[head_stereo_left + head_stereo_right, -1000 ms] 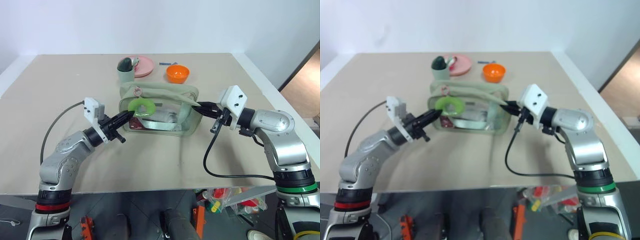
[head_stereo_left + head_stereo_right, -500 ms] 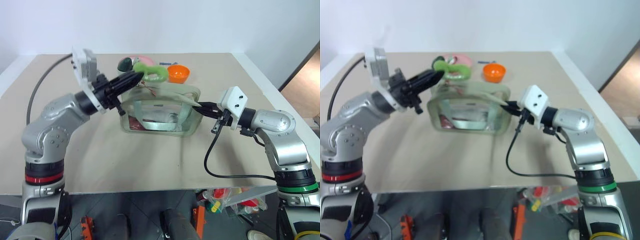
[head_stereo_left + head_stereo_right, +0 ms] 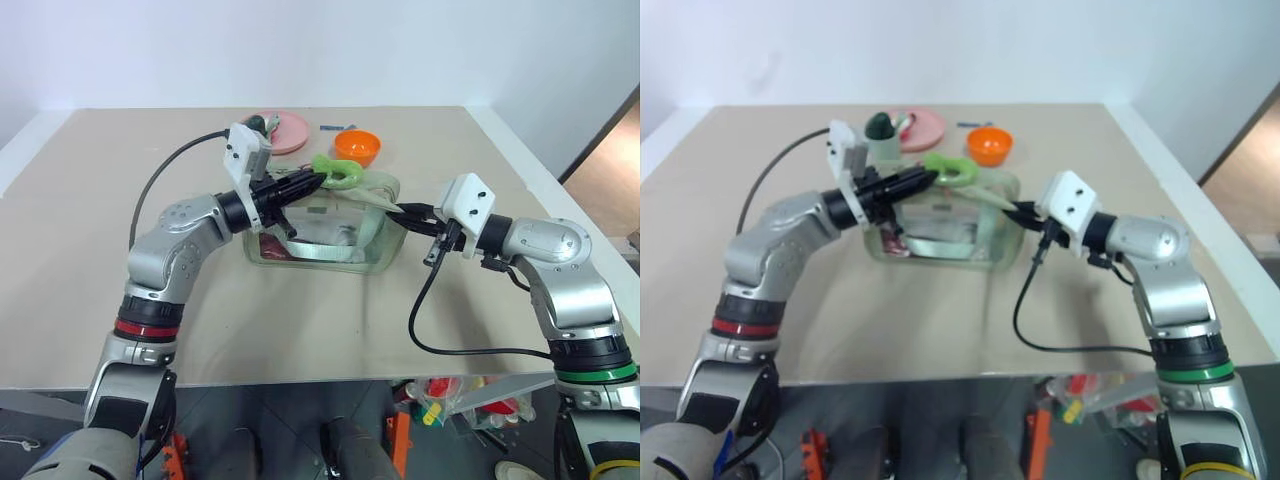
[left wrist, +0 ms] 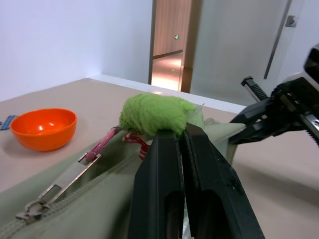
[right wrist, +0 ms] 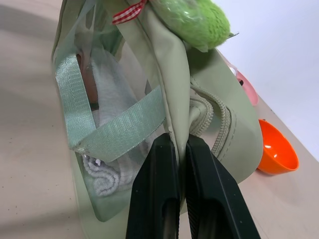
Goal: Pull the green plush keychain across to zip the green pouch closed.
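- Dragging the green plush keychain (image 3: 338, 172) rightward along the top zipper; sat above the green pouch (image 3: 322, 222), roughly mid-span to right of centre, pink ring and metal pull trailing to its left.
- Pinched in the left gripper (image 3: 312, 181), black fingers (image 4: 167, 164) pressed together on the plush's near edge.
- Stood mid-table, that pouch, right end raised slightly; zipper teeth looked joined behind the pull in the left wrist view, right stretch judged not yet closed.
- Clamped at the pouch's right end by the right gripper (image 3: 396, 213), fingers (image 5: 158, 179) squeezed tight on the fabric seam, acting as anchor.
- Judged: zipping step underway, about half done.
- Called for next: a steady pull toward the right gripper, kept in line with the zipper, anchor held firm so the pouch would not slide.
- Lay well apart at the far edge: orange bowl (image 3: 356, 148), pink plate (image 3: 288, 130), pale cup (image 3: 880, 142).
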### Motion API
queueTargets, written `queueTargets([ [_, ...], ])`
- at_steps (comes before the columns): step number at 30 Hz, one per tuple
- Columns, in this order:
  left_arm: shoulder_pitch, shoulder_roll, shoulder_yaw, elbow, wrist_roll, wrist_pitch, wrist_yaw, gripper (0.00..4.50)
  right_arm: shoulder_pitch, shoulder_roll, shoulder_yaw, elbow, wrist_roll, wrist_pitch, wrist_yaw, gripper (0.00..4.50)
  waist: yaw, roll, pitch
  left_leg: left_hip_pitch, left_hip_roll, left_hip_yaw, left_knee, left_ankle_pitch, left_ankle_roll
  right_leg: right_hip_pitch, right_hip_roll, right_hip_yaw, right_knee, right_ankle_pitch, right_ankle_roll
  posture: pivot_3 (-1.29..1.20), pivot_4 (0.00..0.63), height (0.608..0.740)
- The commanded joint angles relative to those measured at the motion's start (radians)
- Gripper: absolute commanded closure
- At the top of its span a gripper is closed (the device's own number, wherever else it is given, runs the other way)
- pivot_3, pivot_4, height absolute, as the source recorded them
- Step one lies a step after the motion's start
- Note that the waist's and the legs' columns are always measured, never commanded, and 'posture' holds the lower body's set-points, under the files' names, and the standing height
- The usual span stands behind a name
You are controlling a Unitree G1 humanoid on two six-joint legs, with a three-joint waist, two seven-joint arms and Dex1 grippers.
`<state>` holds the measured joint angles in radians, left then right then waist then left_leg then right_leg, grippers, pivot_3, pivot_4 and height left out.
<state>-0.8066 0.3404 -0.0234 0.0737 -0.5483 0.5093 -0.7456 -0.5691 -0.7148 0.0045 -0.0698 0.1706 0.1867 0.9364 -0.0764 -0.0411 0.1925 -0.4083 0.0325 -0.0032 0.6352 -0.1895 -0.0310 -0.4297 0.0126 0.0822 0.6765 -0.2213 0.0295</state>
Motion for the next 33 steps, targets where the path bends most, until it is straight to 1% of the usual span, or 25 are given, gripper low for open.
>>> queueTargets([
  [1,-0.045,-0.002,0.03,0.013,0.014,-0.02,0.007,3.84,-0.001,-0.016,-0.004,-0.017,-0.002,-0.001,0.003,4.5,0.0,0.0,0.0,0.0,0.0,0.0,0.0,0.0,0.0,0.0,0.0,0.0,0.0,0.0,0.0,0.0,0.15,0.74],
  [3,-0.057,-0.003,0.033,0.022,0.018,-0.021,0.008,3.29,-0.002,-0.017,-0.003,-0.015,-0.003,-0.003,0.004,4.5,0.0,0.0,0.0,0.0,0.0,0.0,0.0,0.0,0.0,0.001,0.0,0.0,-0.001,0.0,0.0,0.0,0.15,0.74],
  [5,-0.068,0.008,0.023,0.016,0.024,-0.005,-0.006,2.5,-0.005,-0.017,-0.001,-0.013,-0.005,-0.007,0.006,4.5,0.0,0.0,0.0,0.0,0.0,0.0,0.0,0.0,0.0,0.001,0.0,0.0,-0.001,0.0,0.001,0.0,0.15,0.74],
  [7,-0.058,0.04,-0.01,-0.027,0.032,0.016,-0.052,1.89,-0.008,-0.016,0.001,-0.008,-0.005,-0.011,0.008,4.5,-0.001,0.0,0.0,0.0,0.0,0.0,0.0,0.0,0.0,0.001,0.0,0.0,-0.001,0.0,0.001,0.0,0.15,0.74],
  [8,-0.049,0.058,-0.024,-0.055,0.032,0.031,-0.074,1.49,-0.01,-0.016,0.003,-0.005,-0.006,-0.014,0.01,4.5,-0.001,0.0,0.0,0.0,0.0,0.0,-0.001,0.0,0.0,0.001,0.0,0.0,-0.001,0.0,0.001,0.0,0.15,0.74],
  [9,-0.04,0.075,-0.035,-0.08,0.029,0.046,-0.092,1.22,-0.012,-0.016,0.004,-0.002,-0.008,-0.017,0.012,4.5,-0.001,0.0,0.0,0.0,0.0,0.0,-0.001,0.0,0.0,0.001,0.0,0.0,-0.001,0.0,0.001,0.0,0.15,0.74],
  [12,-0.007,0.14,-0.058,-0.175,0.021,0.091,-0.135,0.21,-0.016,-0.016,0.009,0.005,-0.011,-0.024,0.016,4.5,-0.001,0.0,0.0,0.0,0.0,0.0,-0.002,0.0,0.0,0.0,0.0,0.0,-0.001,0.0,0.001,0.0,0.15,0.74],
  [13,0.005,0.159,-0.06,-0.205,0.017,0.105,-0.144,0.03,-0.017,-0.015,0.01,0.008,-0.012,-0.026,0.018,4.5,-0.001,0.0,0.0,0.0,0.0,0.0,-0.002,0.0,0.0,0.001,0.0,0.0,-0.001,-0.001,0.001,0.0,0.15,0.74],
  [18,0.099,0.243,-0.045,-0.36,0.001,0.151,-0.162,0.03,-0.024,-0.013,0.017,0.021,-0.014,-0.036,0.025,4.5,-0.002,0.0,0.0,0.001,0.0,0.0,-0.002,0.0,0.0,0.001,0.0,0.0,-0.002,-0.001,0.001,0.0,0.15,0.74],
  [22,0.134,0.265,0.064,-0.443,-0.041,0.183,-0.088,0.03,-0.026,-0.013,0.018,0.029,-0.016,-0.044,0.031,4.5,-0.001,-0.001,0.0,0.001,0.0,-0.001,-0.002,0.0,0.0,0.002,0.0,0.0,-0.002,-0.003,-0.003,0.0,0.15,0.74],
  [25,0.147,0.257,0.226,-0.443,-0.103,0.216,0.025,0.03,-0.028,-0.015,0.022,0.034,-0.019,-0.048,0.036,4.5,-0.002,-0.001,0.0,0.001,0.0,0.0,-0.001,0.0,0.0,0.002,0.0,0.0,-0.002,-0.003,-0.003,0.0,0.15,0.74],
  [27,0.184,0.251,0.284,-0.434,-0.085,0.183,0.079,0.03,-0.03,-0.014,0.022,0.037,-0.017,-0.048,0.036,4.5,-0.002,-0.001,0.0,0.002,0.001,-0.001,-0.002,0.0,0.0,0.002,0.0,0.0,-0.002,-0.003,-0.002,0.0,0.15,0.74],
  [29,0.233,0.259,0.297,-0.438,-0.049,0.144,0.094,0.03,-0.03,-0.013,0.022,0.036,-0.016,-0.049,0.036,4.5,-0.002,-0.001,0.0,0.003,0.001,-0.001,-0.002,0.0,0.0,0.004,0.0,-0.001,-0.002,-0.002,-0.001,0.0,0.15,0.74],
  [33,0.342,0.268,0.284,-0.44,0.013,0.073,0.104,0.03,-0.032,-0.013,0.022,0.038,-0.014,-0.049,0.037,4.5,-0.002,-0.001,0.001,0.002,0.0,-0.001,-0.002,0.0,0.0,0.004,-0.001,0.0,-0.003,-0.003,-0.001,0.0,0.15,0.74],
])
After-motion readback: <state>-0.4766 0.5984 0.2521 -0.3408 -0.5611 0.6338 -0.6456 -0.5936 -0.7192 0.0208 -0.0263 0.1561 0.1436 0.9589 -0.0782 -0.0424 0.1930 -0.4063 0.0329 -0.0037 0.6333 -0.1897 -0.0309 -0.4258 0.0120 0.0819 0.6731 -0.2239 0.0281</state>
